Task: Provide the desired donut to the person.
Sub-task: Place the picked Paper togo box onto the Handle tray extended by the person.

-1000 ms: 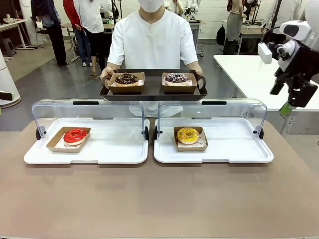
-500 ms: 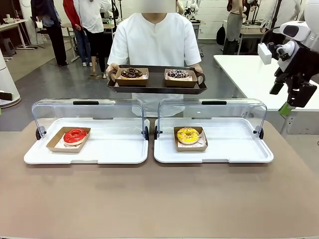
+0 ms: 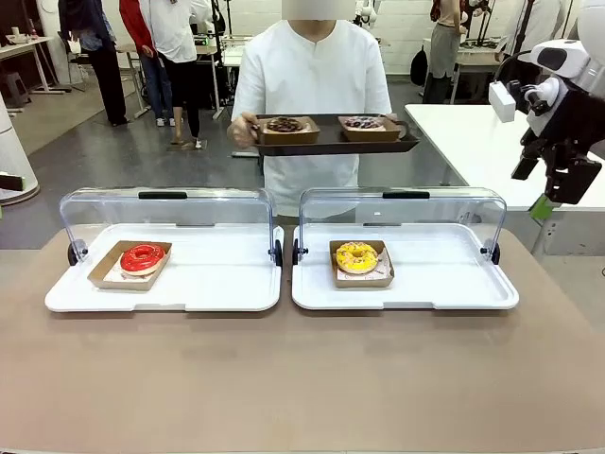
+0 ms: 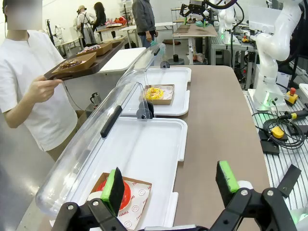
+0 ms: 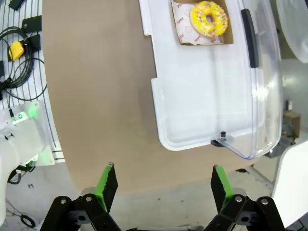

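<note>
A red-glazed donut (image 3: pixel 143 257) lies in a cardboard tray on the left white tray (image 3: pixel 227 288). On the right white tray (image 3: pixel 444 284) a yellow sprinkled donut (image 3: pixel 356 256) sits in its own cardboard tray. The person (image 3: pixel 312 85) in a white shirt stands at the far side and holds a dark serving tray (image 3: pixel 331 144) with two chocolate donuts (image 3: pixel 284 124). High at the right my right gripper (image 3: pixel 558 184) hangs open with nothing in it. My left gripper (image 4: pixel 171 185) is open to the left of the red donut (image 4: pixel 124 192). The yellow donut (image 5: pixel 209 16) lies well to the left of the right gripper (image 5: pixel 160 185).
Both white trays have clear hinged lids (image 3: pixel 170 213) standing open at their far edges. The brown tabletop (image 3: pixel 302 378) stretches bare in front of the trays. A white table (image 3: pixel 473 142) stands at the right behind my right arm. Bystanders stand far back left.
The person has straightened up and lifted the dark serving tray higher, shifting it to the right. Both grippers have stayed still and open.
</note>
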Robot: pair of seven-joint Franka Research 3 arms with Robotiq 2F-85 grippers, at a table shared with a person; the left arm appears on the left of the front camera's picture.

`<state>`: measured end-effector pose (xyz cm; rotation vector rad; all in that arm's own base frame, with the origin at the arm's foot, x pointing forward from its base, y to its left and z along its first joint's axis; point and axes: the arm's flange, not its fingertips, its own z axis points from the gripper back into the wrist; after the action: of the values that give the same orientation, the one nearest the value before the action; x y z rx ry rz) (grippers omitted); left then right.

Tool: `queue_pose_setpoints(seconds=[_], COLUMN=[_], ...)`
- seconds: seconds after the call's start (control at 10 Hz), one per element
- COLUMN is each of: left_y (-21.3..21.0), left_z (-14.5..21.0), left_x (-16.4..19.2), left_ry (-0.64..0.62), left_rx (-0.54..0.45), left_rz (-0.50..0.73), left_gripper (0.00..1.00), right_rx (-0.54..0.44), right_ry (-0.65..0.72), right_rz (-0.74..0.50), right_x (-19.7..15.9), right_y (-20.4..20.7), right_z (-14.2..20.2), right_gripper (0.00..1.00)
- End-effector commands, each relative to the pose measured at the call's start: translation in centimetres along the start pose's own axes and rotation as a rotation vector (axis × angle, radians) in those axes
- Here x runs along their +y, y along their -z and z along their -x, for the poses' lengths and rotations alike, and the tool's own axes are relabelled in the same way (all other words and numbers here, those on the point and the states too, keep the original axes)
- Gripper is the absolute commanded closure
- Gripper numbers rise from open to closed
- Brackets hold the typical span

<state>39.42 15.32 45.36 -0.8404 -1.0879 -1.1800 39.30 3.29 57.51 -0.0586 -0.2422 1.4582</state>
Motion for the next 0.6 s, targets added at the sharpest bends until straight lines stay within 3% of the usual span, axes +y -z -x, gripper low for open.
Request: queue_pose_setpoints(seconds=[0.0,0.4,0.5], left_y=[-0.1,-0.1,-0.1], left_z=[-0.1,-0.1,-0.1], left_x=[-0.1,-0.1,-0.1], left_ry=[0.008,0.008,0.008], left_rx=[-0.011,-0.011,-0.011], left_rz=[-0.001,-0.001,-0.001], left_gripper=[0.00,0.00,0.00], right_rx=[0.002,0.000,-0.154], right_ry=[-0.002,0.000,0.037], right_rz=[-0.007,0.000,-0.130], right_x=[0.0,0.0,0.3], right_y=[-0.2,0.0,-0.6], right_z=[-0.1,0.0,1.5], right_gripper=[0.00,0.00,0.00])
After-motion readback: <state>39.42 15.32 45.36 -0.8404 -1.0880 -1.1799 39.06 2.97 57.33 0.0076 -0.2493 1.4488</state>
